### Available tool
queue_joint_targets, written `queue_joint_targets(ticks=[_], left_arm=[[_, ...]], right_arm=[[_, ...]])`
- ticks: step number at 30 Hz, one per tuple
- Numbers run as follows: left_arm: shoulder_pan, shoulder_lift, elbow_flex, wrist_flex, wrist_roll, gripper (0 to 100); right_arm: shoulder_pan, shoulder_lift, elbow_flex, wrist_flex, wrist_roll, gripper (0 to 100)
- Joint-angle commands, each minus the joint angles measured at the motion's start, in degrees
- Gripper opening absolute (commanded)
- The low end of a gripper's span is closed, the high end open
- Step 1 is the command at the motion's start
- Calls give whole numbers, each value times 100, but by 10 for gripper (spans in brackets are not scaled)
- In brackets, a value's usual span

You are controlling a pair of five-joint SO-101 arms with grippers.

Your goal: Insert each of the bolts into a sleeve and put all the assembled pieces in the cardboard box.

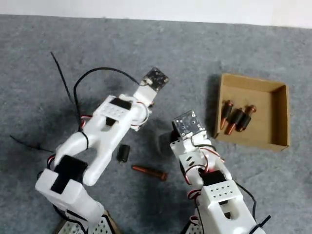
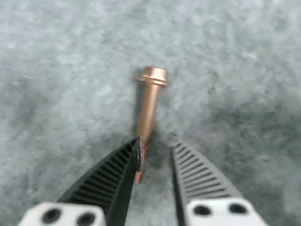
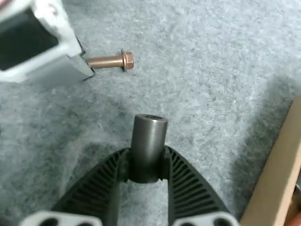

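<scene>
Grey felt-like matting (image 1: 195, 48) covers the table, with a pale strip (image 1: 146, 7) along its far edge. The high view lays out the scene. The left arm (image 1: 105, 131) stretches from the near left toward the middle, and the right arm (image 1: 204, 165) stands at the near right. The cardboard box (image 1: 253, 95) sits to the right of both. It holds three assembled pieces (image 1: 237, 118) side by side, each a copper shank through a black collar. Between the arms, a spare sleeve (image 1: 124, 152) lies to the left of a second bolt (image 1: 148, 171), near it but not touching. Black cables (image 1: 63, 83) trail at the left.

The wrist views add the detail at the fingers, which the arms' own wrists cover from above. The left gripper (image 2: 156, 145) is spread. A copper bolt (image 2: 150, 101) with a flanged hex head lies with its threaded end against one finger and a gap to the other, its head pointing away from the gripper. The right gripper (image 3: 146, 151) is clamped on a black sleeve (image 3: 149, 141), a smooth dark tube with its open bore facing away. Beyond it to the left, the same copper bolt pokes out from the left arm's pale housing (image 3: 37, 42). The box's wall is close on the right.
</scene>
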Motion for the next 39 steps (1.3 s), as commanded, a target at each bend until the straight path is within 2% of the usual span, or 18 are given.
queue_joint_targets(ticks=[1,6,9,16,24,37,39], left_arm=[[-48,-347,13,-387,79,165],[-48,4,-101,-571,70,204],[-48,629,-734,-448,53,214],[-189,2079,-2897,1495,62,210],[-215,2888,-4145,2576,44,210],[-198,2985,-4303,2620,-141,210],[-198,2985,-4277,2400,-141,210]], right_arm=[[84,-101,-57,-136,62,5],[84,-101,-57,-136,62,5],[84,-101,-57,-136,62,5],[84,-101,-57,-136,62,5],[84,-101,-57,-136,62,5],[84,-101,-57,-136,62,5],[84,-101,-57,-136,62,5]])
